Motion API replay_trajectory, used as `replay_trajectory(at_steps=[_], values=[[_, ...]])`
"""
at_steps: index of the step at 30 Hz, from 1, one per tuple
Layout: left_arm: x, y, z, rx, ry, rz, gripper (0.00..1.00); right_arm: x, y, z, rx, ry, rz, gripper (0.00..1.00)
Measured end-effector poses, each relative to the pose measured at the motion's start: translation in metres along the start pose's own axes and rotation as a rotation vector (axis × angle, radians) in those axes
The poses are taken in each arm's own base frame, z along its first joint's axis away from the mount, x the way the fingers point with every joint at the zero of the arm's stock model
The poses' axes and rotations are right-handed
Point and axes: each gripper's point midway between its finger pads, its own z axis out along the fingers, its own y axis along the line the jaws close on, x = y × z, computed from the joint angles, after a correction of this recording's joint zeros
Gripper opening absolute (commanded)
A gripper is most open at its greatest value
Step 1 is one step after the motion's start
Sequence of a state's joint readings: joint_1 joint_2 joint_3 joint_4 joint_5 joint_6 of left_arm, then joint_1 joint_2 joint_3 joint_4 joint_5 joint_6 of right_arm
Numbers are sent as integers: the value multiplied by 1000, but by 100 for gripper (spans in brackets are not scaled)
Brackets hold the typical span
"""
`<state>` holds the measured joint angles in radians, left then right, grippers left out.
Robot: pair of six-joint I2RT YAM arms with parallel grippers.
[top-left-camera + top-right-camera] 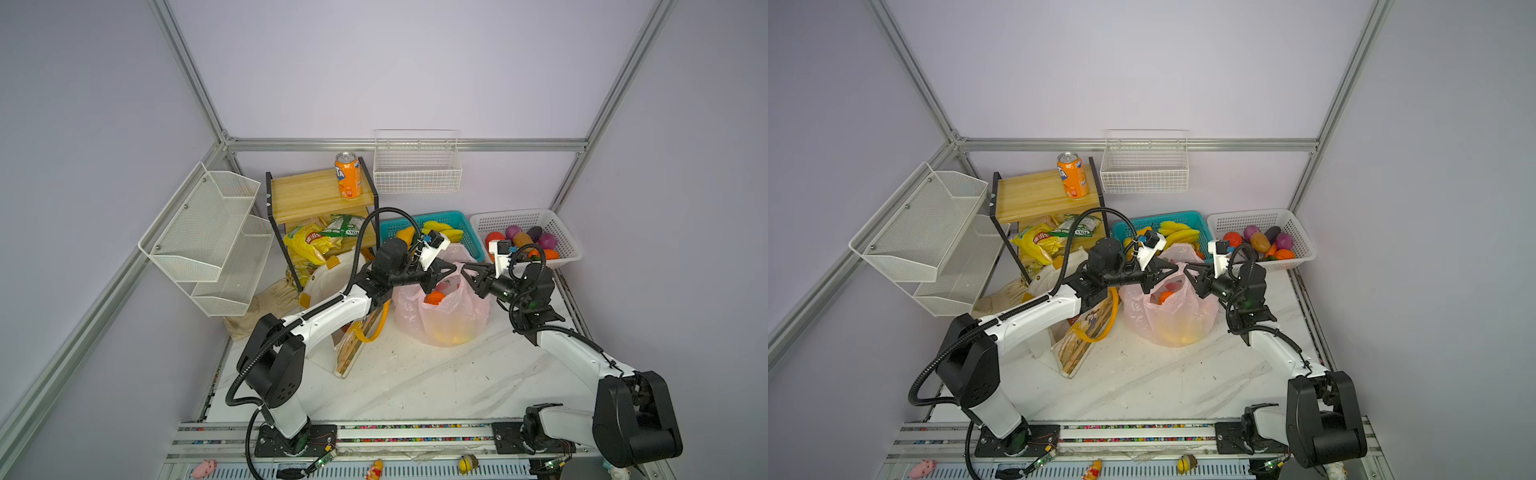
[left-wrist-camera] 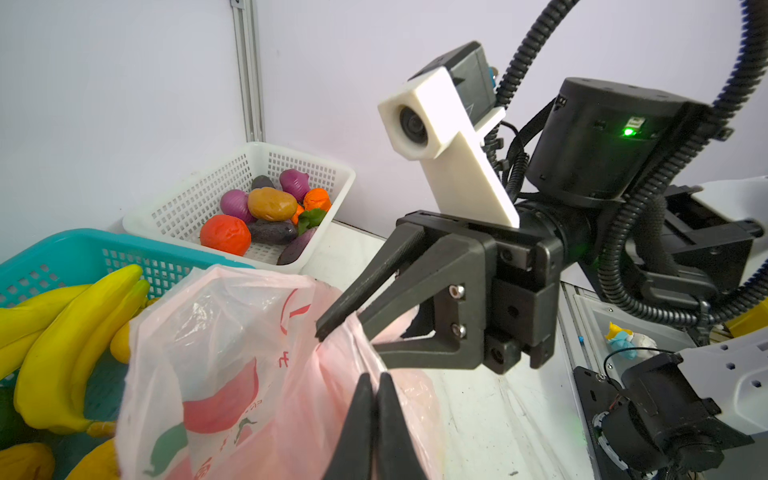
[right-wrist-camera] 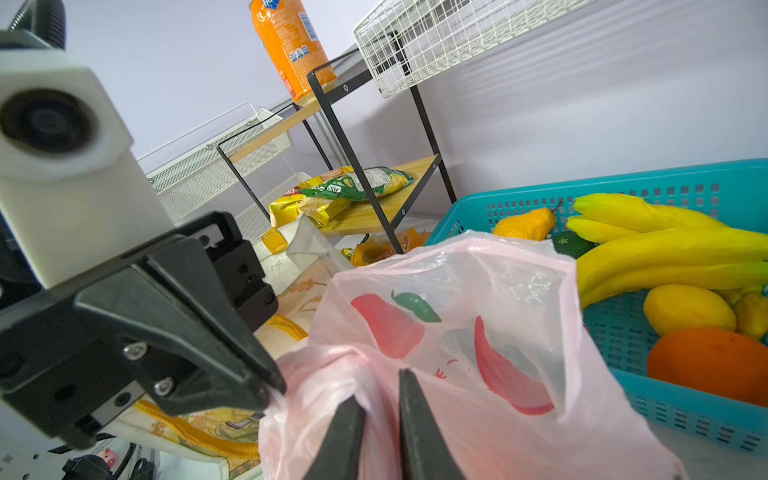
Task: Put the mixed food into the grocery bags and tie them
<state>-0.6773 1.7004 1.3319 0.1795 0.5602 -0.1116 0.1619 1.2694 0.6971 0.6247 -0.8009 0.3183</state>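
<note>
Two handles of the pink bag (image 1: 440, 324), which stands full on the bench (image 1: 415, 382) just in front of the teal basket (image 1: 440, 216), are between the fingers: left gripper (image 1: 451, 269) closed, right gripper (image 1: 468, 270) still part open. Tying seems in hand; next they must cross and knot the handles.

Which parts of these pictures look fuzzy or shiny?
In the right wrist view the nearby camera block looks soft and the pink bag has shiny patches; in the left wrist view a green light glows; both top views are evenly lit with faint shadows.
</note>
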Motion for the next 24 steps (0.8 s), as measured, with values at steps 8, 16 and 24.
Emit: replay_trajectory(at_steps=[8,16,24], values=[[7,4,2,-12,9,-7,6,-3,0,2,-3,-2,15,19],[23,11,12,-14,33,-21,0,2,-5,5,-5,9,38,21],[25,12,13,-13,36,-20,0,2,-6,6,-5,11,35,24]])
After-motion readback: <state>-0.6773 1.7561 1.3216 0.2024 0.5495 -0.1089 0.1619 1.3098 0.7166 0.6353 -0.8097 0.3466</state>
